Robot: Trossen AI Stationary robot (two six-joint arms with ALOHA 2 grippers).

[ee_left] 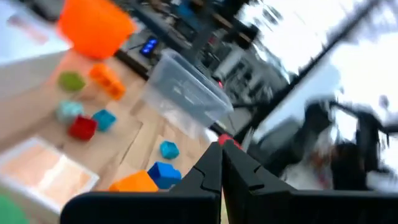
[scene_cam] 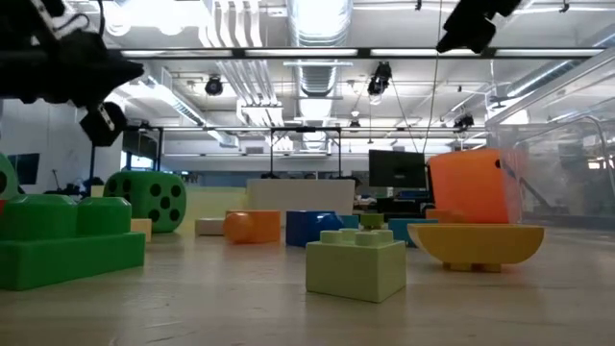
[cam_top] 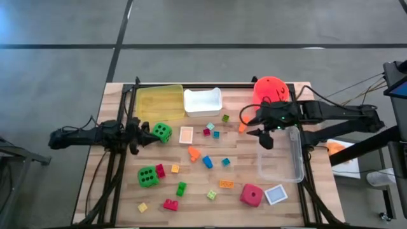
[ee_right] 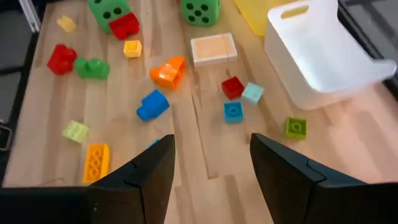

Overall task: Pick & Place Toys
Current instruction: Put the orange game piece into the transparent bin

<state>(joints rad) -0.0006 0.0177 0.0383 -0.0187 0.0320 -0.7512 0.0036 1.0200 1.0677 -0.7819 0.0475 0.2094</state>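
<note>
right gripper [cam_top: 268,135] fingers parted, empty, above clear tray [cam_top: 294,166] edge | left gripper [cam_top: 141,135] clenched, moving beside green die [cam_top: 161,132] | bricks [ee_right: 153,104] scattered on bench [cam_top: 191,187], awaiting pickup

Pale wooden plank surface [ee_right: 205,155], matt grain; small glossy plastic bricks [ee_right: 152,104]; smooth white plastic tray [ee_right: 323,53]; clear plastic tray [cam_top: 283,159], see-through

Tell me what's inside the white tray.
The white tray looks bare inside in the high view: no brick, die or card shows. In the right wrist view its near wall hides most of the floor.
</note>
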